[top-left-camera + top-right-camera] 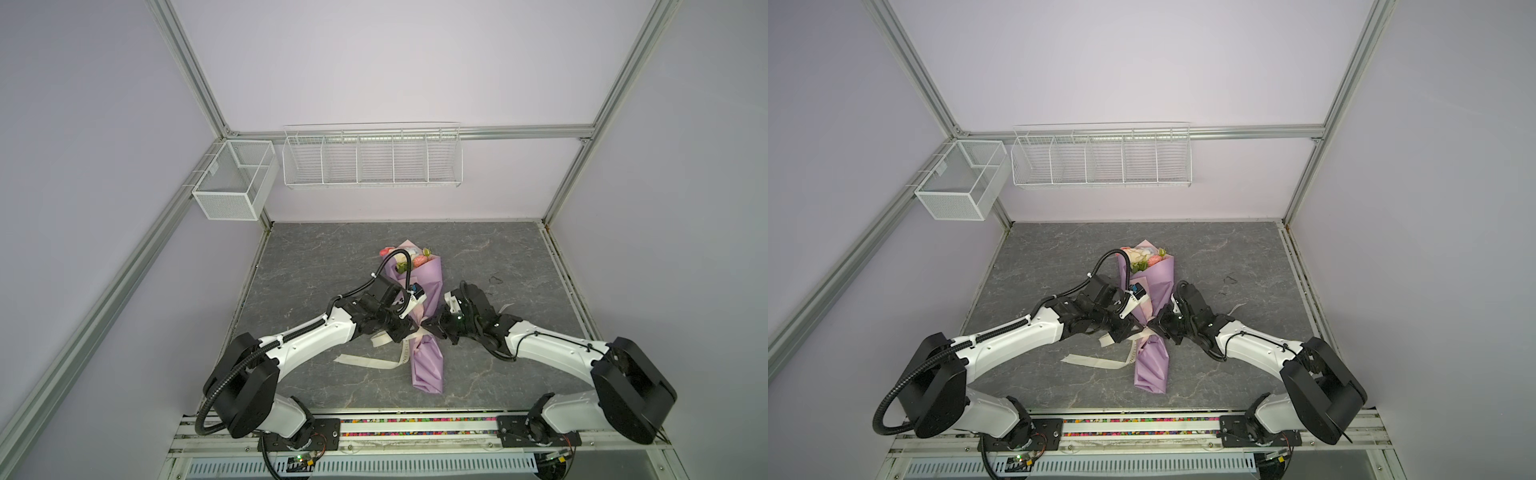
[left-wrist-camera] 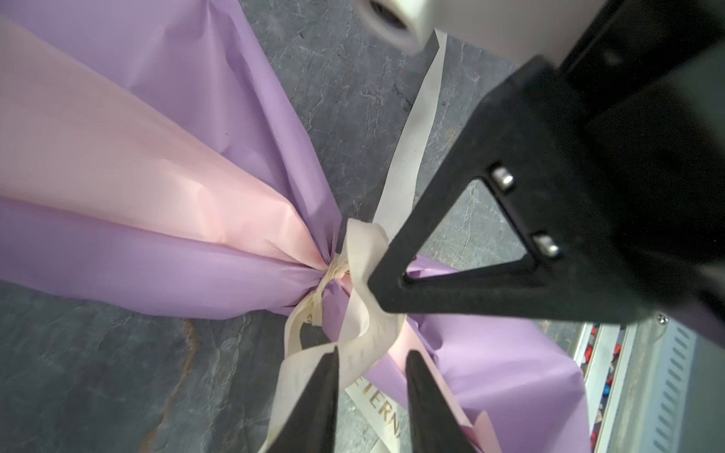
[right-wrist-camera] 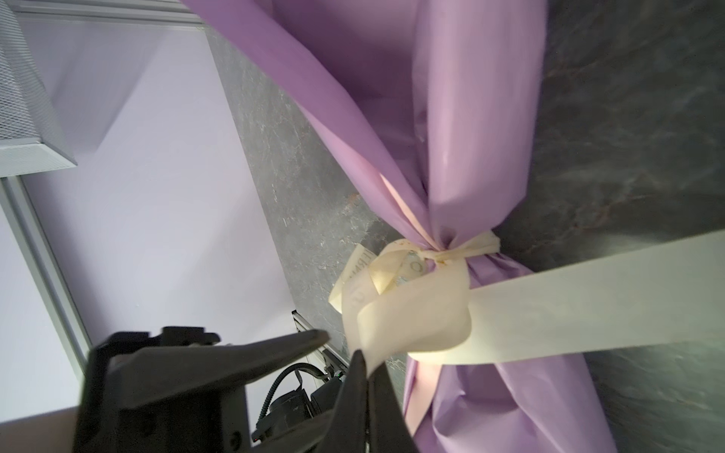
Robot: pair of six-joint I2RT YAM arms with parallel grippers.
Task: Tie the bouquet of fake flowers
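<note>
The bouquet of fake flowers [image 1: 405, 257] [image 1: 1144, 257] lies on the grey table, wrapped in lilac and pink paper [image 1: 426, 365] [image 2: 137, 255] [image 3: 463, 137]. A cream ribbon [image 2: 361, 251] [image 3: 416, 313] is knotted round the wrap's narrow waist, and its tail [image 1: 374, 360] trails left over the table. My left gripper [image 1: 409, 330] [image 2: 372, 368] is open just left of the knot, one ribbon strand lying between its fingers [image 2: 325, 392]. My right gripper [image 1: 430, 328] [image 3: 367, 361] is on the knot's right, shut on a ribbon loop. Stems are hidden inside the paper.
A white mesh basket [image 1: 232, 183] hangs on the left wall and a long wire shelf [image 1: 372, 160] on the back wall. A small dark scrap [image 1: 494, 278] lies on the table to the right. The arms' mounting rail [image 1: 415, 428] runs along the front edge.
</note>
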